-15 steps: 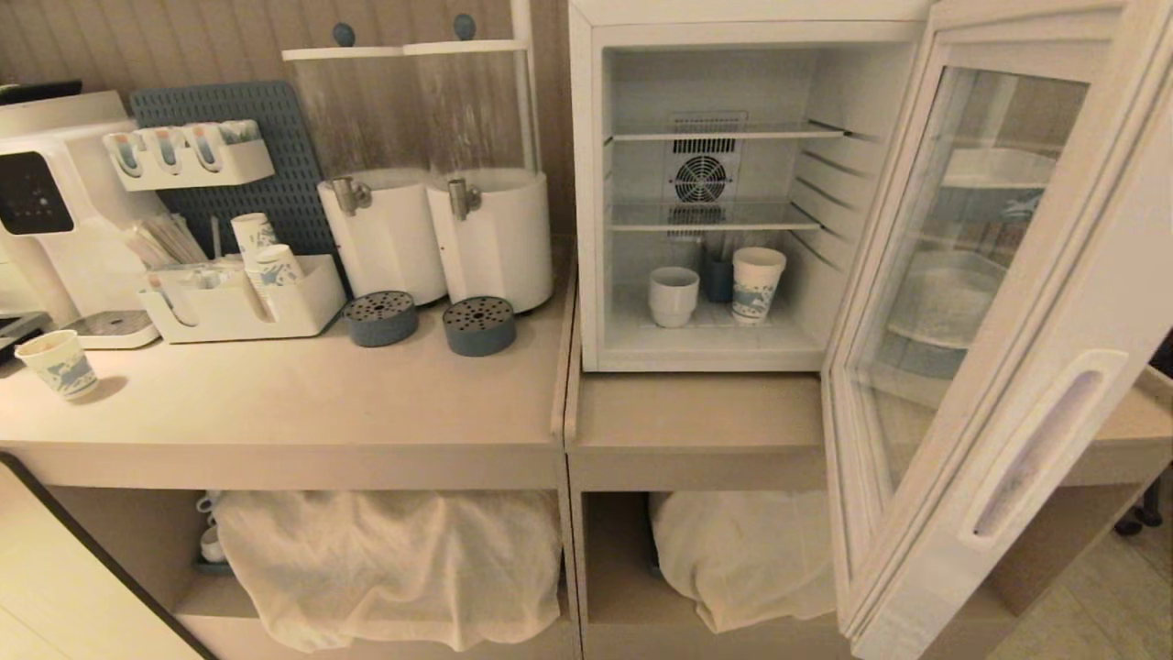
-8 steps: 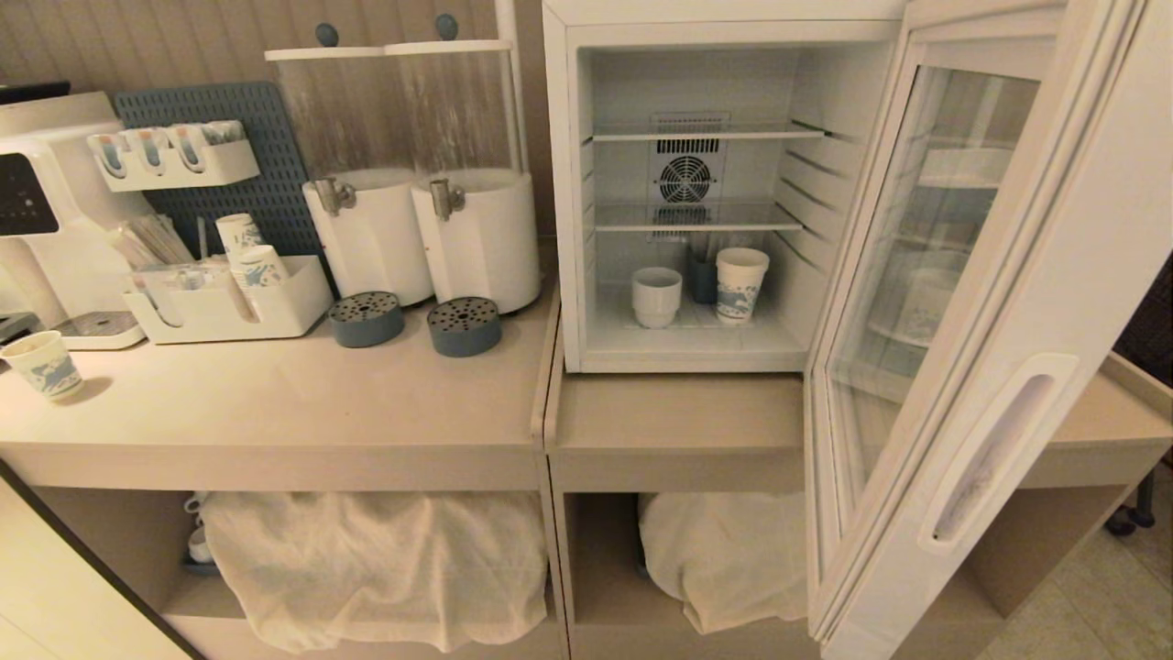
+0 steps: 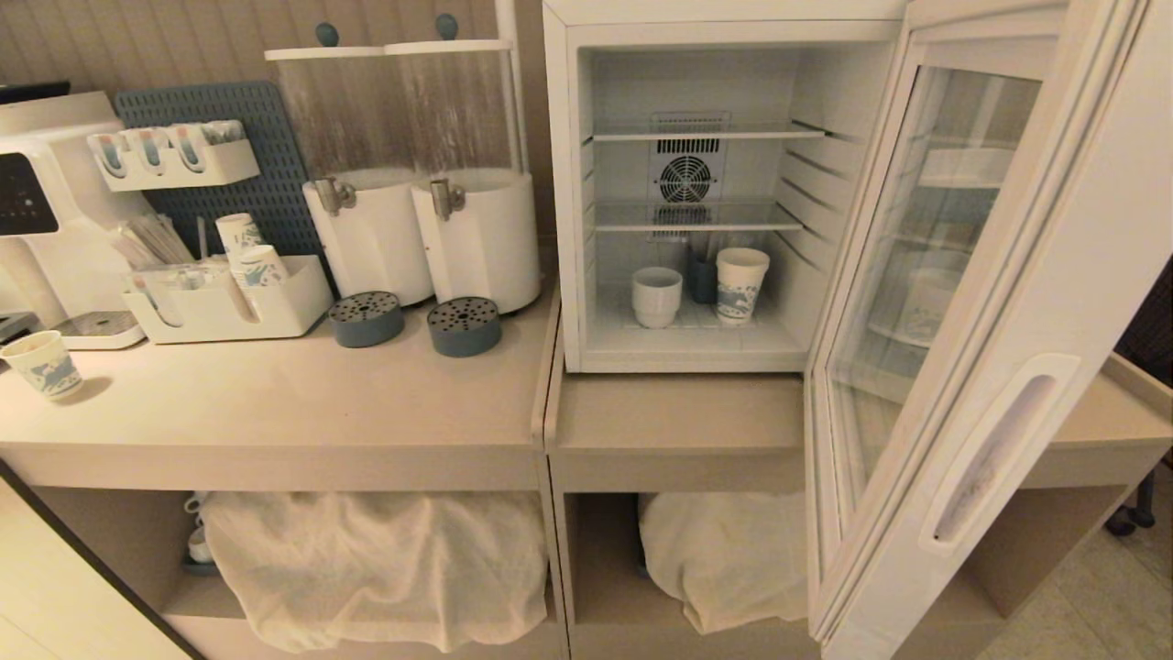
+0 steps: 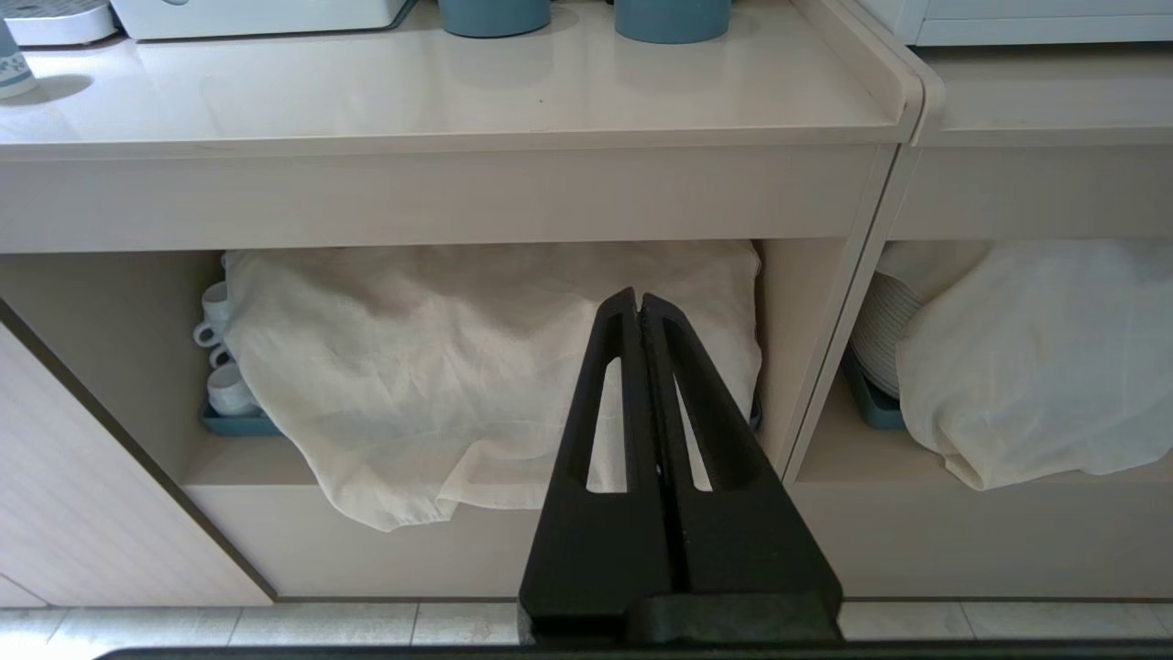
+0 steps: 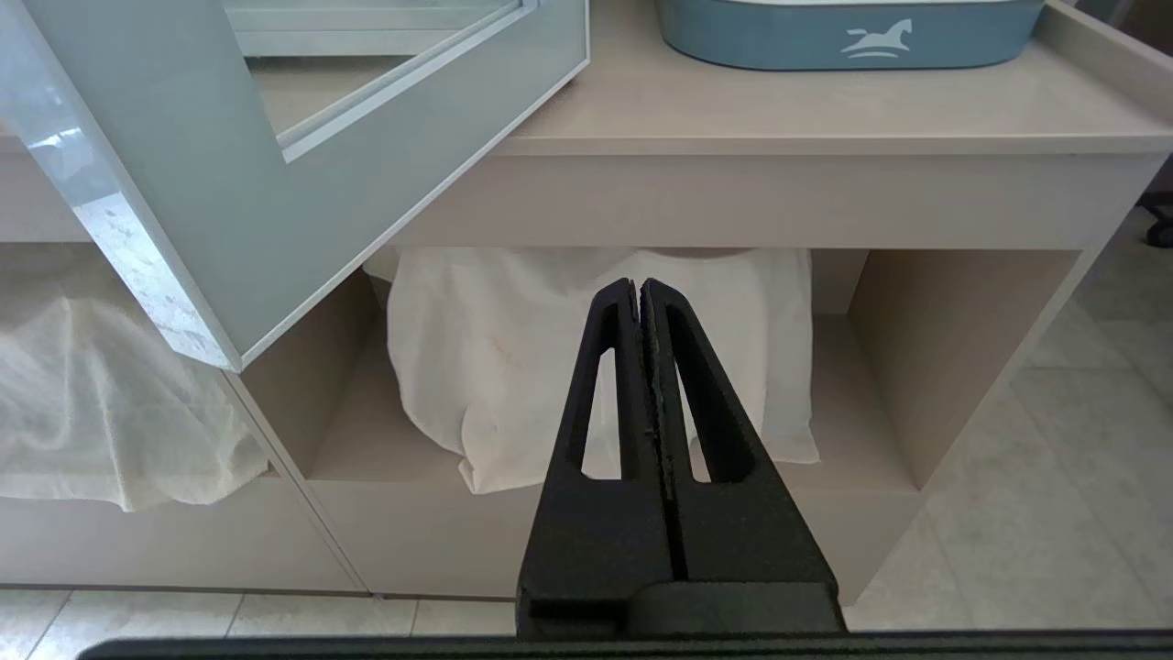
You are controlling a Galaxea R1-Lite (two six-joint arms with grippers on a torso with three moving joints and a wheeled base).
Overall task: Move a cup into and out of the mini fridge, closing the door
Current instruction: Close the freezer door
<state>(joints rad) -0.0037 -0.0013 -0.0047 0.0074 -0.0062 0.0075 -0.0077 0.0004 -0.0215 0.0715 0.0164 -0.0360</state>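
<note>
The mini fridge (image 3: 687, 183) stands on the surface (image 3: 367, 403) with its door (image 3: 1008, 321) swung wide open on the fridge's right side, the glass pane angled out over the front edge of the surface. On the fridge's floor, below the two wire shelves, sits the cup (image 3: 656, 296), upright, towards the fridge's left wall. Just beside it, nearer the door, stands a paper cup (image 3: 740, 284) with a blue pattern, and between the two, further back against the rear wall, a small dark blue container (image 3: 703, 278). The cup and the paper cup do not touch.

To the left of the fridge stand two white drink dispensers (image 3: 431, 238), each with a round blue drip tray (image 3: 463, 325) in front. Further from the fridge lie a white organiser (image 3: 229, 307) holding more paper cups, and a lone paper cup (image 3: 41, 364) near the far end of the surface.

Neither arm shows in the head view. The left claw (image 4: 639, 307) hangs low in front of the surface, below its edge and to the left of the fridge, its fingers pressed together and holding nothing; it points at a white cloth (image 4: 458, 367) draped over the shelf underneath. The right claw (image 5: 639, 293) is likewise fully closed and empty, hanging below the open door's lower corner (image 5: 183, 229), aimed at another white cloth (image 5: 568, 357) on the shelf beneath the fridge.
</note>
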